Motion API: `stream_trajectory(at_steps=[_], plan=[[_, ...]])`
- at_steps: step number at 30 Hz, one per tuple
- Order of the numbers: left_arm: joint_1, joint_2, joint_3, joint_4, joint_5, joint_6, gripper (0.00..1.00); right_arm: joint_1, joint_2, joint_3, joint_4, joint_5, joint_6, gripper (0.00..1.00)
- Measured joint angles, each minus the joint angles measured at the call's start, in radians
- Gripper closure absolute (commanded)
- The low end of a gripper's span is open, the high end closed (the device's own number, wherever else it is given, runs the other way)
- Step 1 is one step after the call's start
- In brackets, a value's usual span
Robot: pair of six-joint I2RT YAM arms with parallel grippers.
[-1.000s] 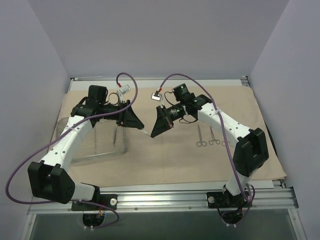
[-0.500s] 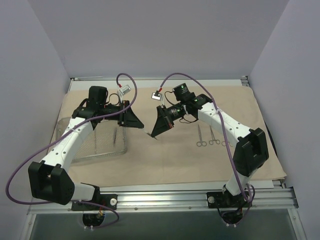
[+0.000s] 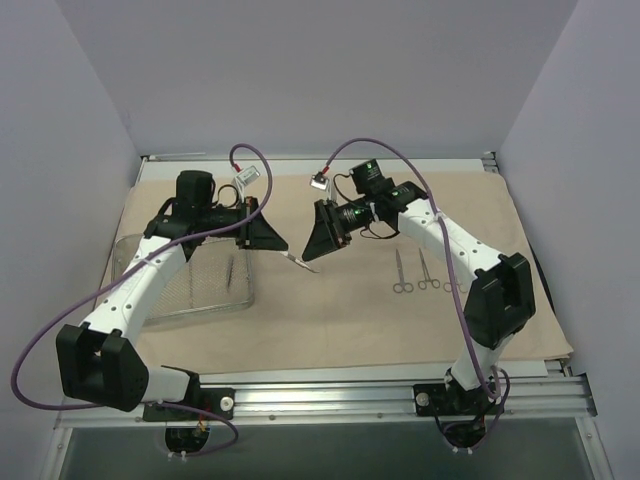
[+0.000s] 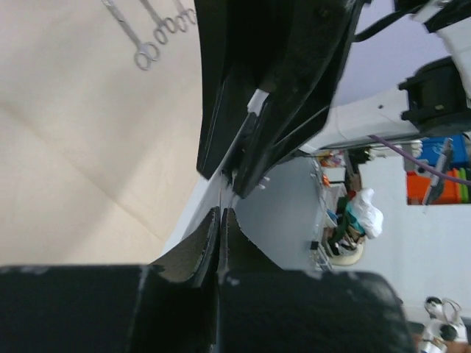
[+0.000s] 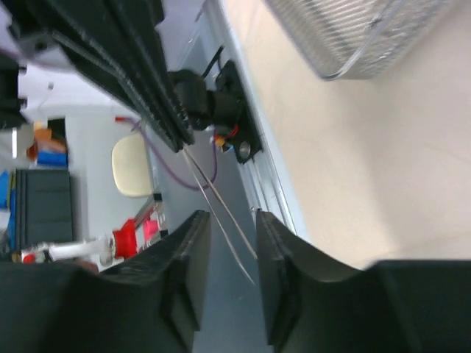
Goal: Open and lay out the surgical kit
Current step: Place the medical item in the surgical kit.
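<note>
The beige cloth (image 3: 340, 315) lies spread flat over the table, with the wire-mesh tray (image 3: 195, 290) on its left part. Three ring-handled instruments (image 3: 402, 272) lie side by side on the cloth at the right. Above the cloth's middle, my left gripper (image 3: 285, 252) is shut on one end of a thin two-pronged metal instrument (image 3: 300, 262). In the left wrist view its fingertips (image 4: 221, 215) are pressed together. My right gripper (image 3: 311, 264) faces it. In the right wrist view that gripper (image 5: 229, 224) stands open around the free prongs (image 5: 221, 213) without gripping them.
The tray's rim (image 5: 353, 44) shows at the top of the right wrist view, over the cloth (image 5: 383, 162). The laid-out instruments (image 4: 143, 48) show at the top left of the left wrist view. An aluminium rail (image 3: 330, 378) runs along the near table edge.
The left gripper has shut on the thin instrument. The right gripper, shut on it before, has opened and drawn slightly back.
</note>
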Motion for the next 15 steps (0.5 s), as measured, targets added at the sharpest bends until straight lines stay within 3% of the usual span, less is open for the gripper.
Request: stream_trajectory(at_steps=[4,5,12,15], plan=[[-0.003,-0.018,0.014,-0.034,-0.137,0.03,0.98,-0.04,0.031,0.066,0.003,0.132,0.132,0.54],[-0.004,-0.024,0.025,-0.041,-0.18,0.041,0.98,-0.052,0.042,0.087,0.0,0.168,0.172,0.44],[-0.019,-0.054,0.147,-0.074,-0.466,0.15,0.98,-0.095,0.147,0.362,-0.115,0.384,0.416,0.37],[-0.042,-0.059,0.188,-0.076,-0.584,0.199,0.98,-0.093,0.162,0.396,-0.117,0.428,0.572,0.37]])
